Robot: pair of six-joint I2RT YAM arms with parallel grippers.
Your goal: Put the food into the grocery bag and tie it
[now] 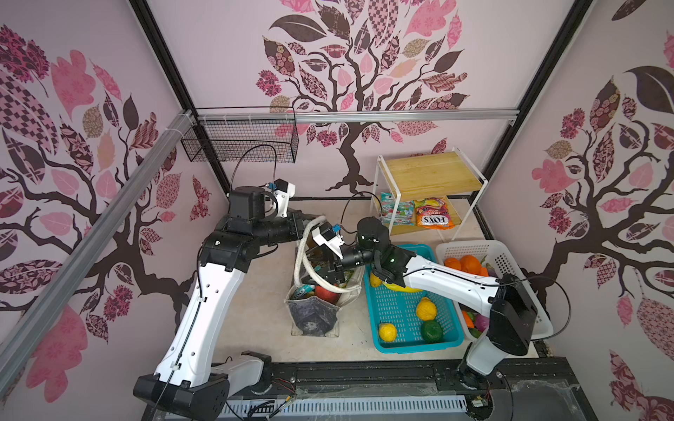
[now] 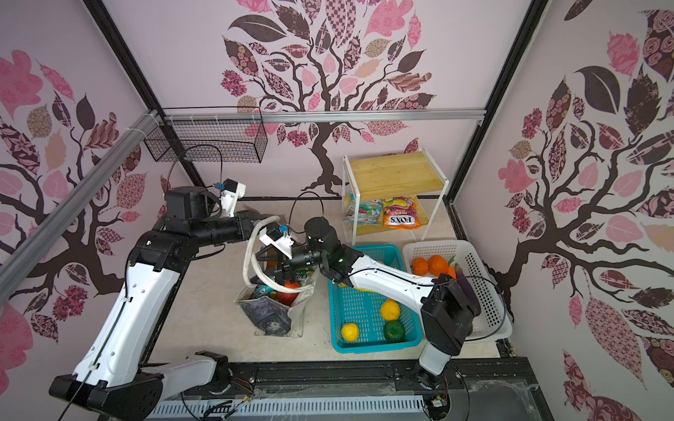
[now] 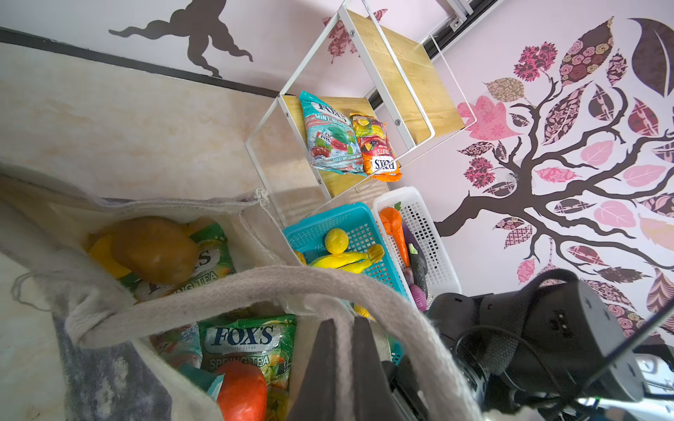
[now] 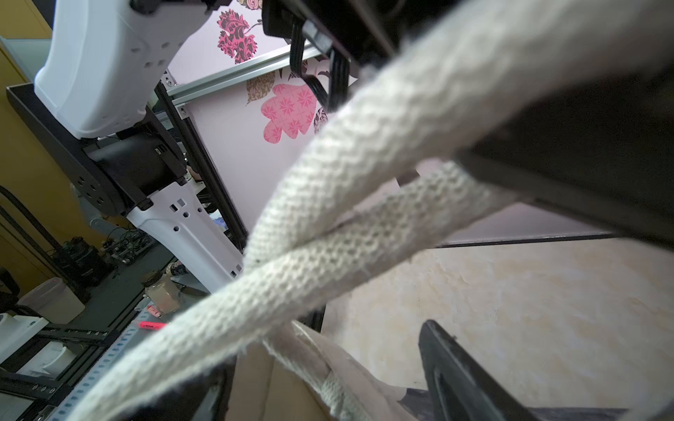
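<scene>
1. Beige table (image 1: 255, 291), tree-patterned walls.
2. Left gripper (image 1: 305, 218): arm held high, clamped on one of two handles (image 1: 299, 255).
3. One bag (image 1: 313, 315) stands mid-table and holds two green packets (image 3: 251, 339), one brown piece (image 3: 157, 251) and one red piece (image 3: 242, 393).
4. Right gripper (image 1: 333, 271): arm reaching across, jaws apart with nothing between them.
5. Teal basket (image 1: 412, 342): three round yellow fruits (image 1: 426, 309), one green.
6. Shelf (image 1: 430, 175): two more packets.

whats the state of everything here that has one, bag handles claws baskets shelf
grocery bag: upright, mouth open, partly filled
handles: raised, not tied
left claw: shut on a handle
right claw: open, nothing between its jaws
teal basket: fruit left inside
white basket: vegetables left inside
shelf: two packets on lower level
</scene>
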